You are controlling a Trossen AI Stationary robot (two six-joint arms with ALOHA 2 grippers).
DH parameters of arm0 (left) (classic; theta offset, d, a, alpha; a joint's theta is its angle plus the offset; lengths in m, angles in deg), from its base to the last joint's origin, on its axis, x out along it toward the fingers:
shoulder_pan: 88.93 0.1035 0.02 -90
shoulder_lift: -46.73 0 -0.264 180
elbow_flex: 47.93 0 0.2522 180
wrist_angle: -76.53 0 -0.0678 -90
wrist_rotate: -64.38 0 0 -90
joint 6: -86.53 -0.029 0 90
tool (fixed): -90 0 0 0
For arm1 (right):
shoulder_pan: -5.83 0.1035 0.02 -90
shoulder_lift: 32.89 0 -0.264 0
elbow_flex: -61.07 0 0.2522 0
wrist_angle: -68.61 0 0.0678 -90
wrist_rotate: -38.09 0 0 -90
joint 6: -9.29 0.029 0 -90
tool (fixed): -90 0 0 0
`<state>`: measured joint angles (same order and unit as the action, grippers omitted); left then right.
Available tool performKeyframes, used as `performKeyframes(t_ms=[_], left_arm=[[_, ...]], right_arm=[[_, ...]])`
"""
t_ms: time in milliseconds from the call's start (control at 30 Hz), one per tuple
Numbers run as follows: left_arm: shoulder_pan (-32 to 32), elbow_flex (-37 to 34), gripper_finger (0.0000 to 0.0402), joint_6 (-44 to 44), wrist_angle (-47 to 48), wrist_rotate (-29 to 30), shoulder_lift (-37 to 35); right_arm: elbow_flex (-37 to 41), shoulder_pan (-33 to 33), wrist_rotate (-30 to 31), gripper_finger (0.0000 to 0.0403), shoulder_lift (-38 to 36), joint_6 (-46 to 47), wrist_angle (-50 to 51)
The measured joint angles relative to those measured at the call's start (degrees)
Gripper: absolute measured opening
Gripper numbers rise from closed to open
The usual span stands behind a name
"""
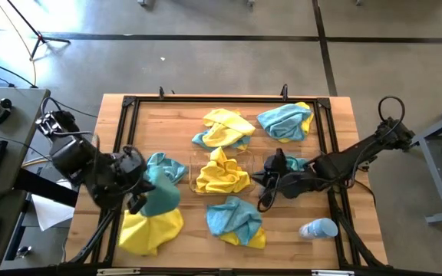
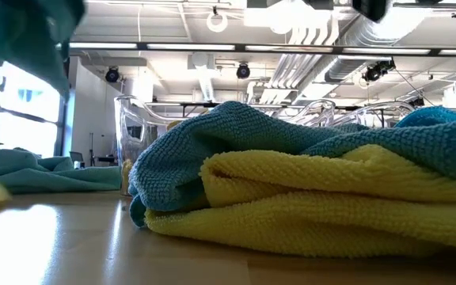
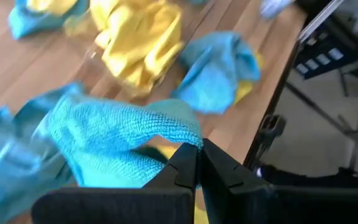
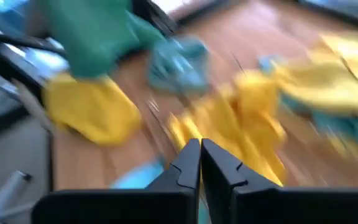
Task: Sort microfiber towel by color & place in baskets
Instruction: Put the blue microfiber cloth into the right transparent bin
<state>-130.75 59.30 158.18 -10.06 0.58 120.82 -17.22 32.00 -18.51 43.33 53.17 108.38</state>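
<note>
My left gripper hangs over the table's near left, shut on a teal microfiber towel that shows at the low view's top left. Below it a yellow towel lies on the table. A second teal towel lies on the table just left of the left clear basket, and yellow towels fill that basket. My right gripper hovers shut just right of the yellow towels, with nothing seen between its fingers. My left gripper pinches an edge of the teal towel between its two fingers, at their free ends. The fingers slant down toward the table. The towel is lifted clear and hangs slack below and beside the fingers.
Mixed teal and yellow towels lie at the far middle, far right and near middle. Another teal towel lies under my right arm. A white and blue bottle lies near right. A black frame rims the table.
</note>
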Motion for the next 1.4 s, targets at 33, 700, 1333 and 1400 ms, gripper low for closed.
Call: performKeyframes(t_ms=[33,700,1333,1400], left_arm=[[1.3,0.0,0.0,-2.3,-2.1,0.0,0.1],[20.3,0.0,0.0,-26.8,-22.3,-16.6,6.3],[22.3,0.0,0.0,-31.3,-24.3,-18.0,7.6],[22.1,0.0,0.0001,-30.7,-24.4,-18.0,7.6]], right_arm=[[0.0,-0.5,-0.2,0.0016,0.0,-3.0,-4.0],[-3.5,-7.4,-14.6,0.0176,7.5,-28.9,-36.8],[-38.3,-8.3,-15.9,0.0167,31.2,-37.9,-0.5],[-38.7,-8.5,-15.9,0.0142,31.9,-38.4,-0.1]])
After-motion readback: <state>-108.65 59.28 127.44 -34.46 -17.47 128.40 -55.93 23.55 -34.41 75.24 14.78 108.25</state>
